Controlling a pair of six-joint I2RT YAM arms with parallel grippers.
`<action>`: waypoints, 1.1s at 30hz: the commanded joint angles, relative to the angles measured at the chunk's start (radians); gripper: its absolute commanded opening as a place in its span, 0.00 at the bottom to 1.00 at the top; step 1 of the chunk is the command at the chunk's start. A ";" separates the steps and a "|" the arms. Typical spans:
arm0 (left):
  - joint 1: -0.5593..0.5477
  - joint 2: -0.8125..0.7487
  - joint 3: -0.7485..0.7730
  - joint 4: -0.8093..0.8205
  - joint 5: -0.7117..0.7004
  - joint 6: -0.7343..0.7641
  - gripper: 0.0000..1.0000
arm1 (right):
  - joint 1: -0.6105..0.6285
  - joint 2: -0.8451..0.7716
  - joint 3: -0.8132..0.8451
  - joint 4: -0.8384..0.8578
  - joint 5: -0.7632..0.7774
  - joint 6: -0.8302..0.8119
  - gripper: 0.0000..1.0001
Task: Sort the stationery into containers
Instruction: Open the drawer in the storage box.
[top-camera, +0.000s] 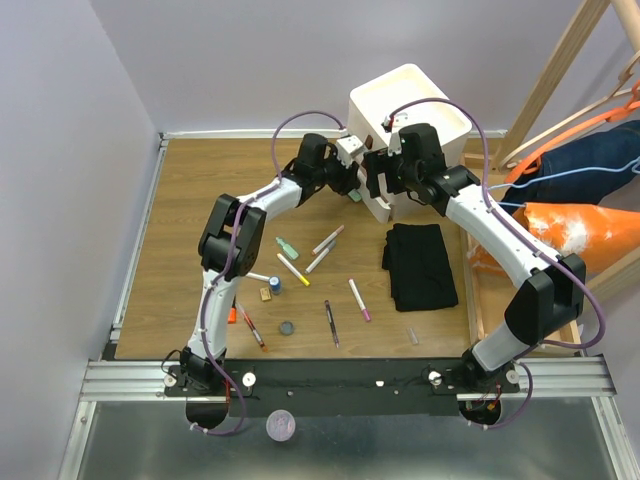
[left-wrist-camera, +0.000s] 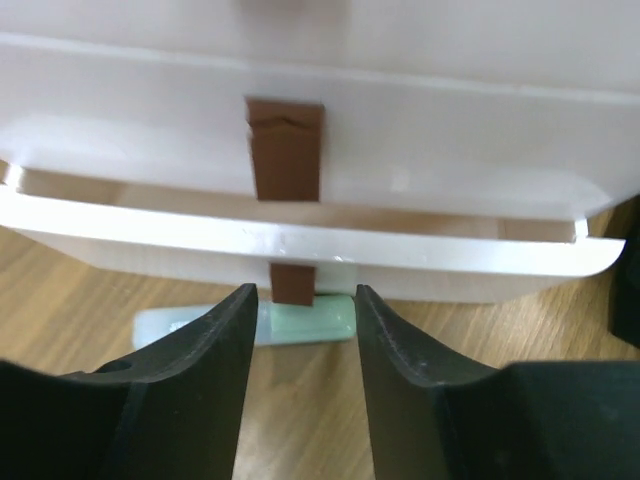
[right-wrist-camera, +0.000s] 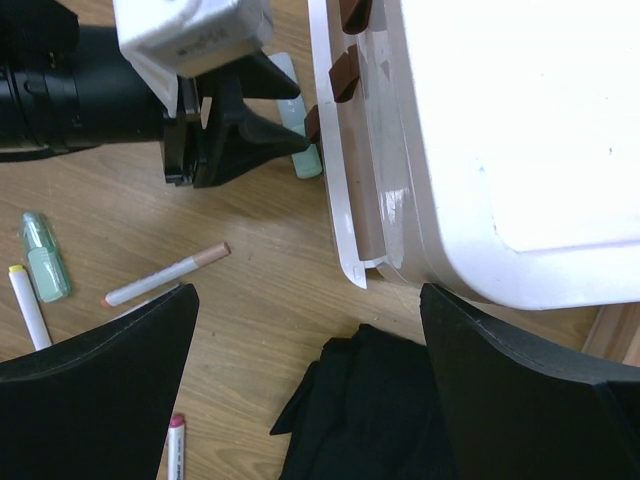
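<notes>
1. Desk (top-camera: 190, 200), near zone. The stationery lies loose on the wood just beyond the arm bases:
- a red-tipped pen (top-camera: 250, 327)
- a dark round cap (top-camera: 287, 327)
- a dark pen (top-camera: 331, 323)
- a pink-tipped marker (top-camera: 359, 299)

2. Desk, middle zone. Further in lie:
- a small brown eraser (top-camera: 266, 293), just beside a blue cap (top-camera: 275, 284)
- a yellow-tipped white marker (top-camera: 292, 269)
- a green highlighter (top-camera: 287, 246)
- two pale markers (top-camera: 318, 261), close together

A folded black cloth (top-camera: 420, 265) lies flat to the right of these.

3. Right end effector (right-wrist-camera: 308, 300). The fingers are spread wide and hold nothing. It hangs above the desk between the far edge of the cloth and the near corner of the cabinet.

4. Left end effector (left-wrist-camera: 305, 300). The fingers are apart, one on each side of the lowest brown handle (left-wrist-camera: 293, 283). Each finger shows a gap to the handle in the left wrist view, so it is not clamped.

5. Pale-green highlighter (left-wrist-camera: 300, 320). It lies on the desk crosswise, directly beyond the left fingertips and below the drawer front.

6. Lowest drawer (left-wrist-camera: 480, 255). Its front stands slightly out from the cabinet, with a narrow slot open along its top edge. No contents can be made out inside. The drawer above, with its own brown handle (left-wrist-camera: 285, 150), sits flush.

7. Cabinet (top-camera: 410, 105). The white rounded box stands at the far right of the desk, drawer fronts facing the left arm.
</notes>
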 joint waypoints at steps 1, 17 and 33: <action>0.020 0.041 0.092 0.000 0.058 -0.002 0.51 | -0.006 0.006 0.044 0.023 0.009 -0.021 1.00; 0.112 -0.030 -0.095 0.234 0.151 -0.847 0.41 | -0.005 0.032 0.087 0.020 0.013 -0.032 1.00; 0.113 0.090 -0.168 0.469 0.121 -1.258 0.46 | -0.006 0.076 0.118 -0.016 0.004 -0.029 1.00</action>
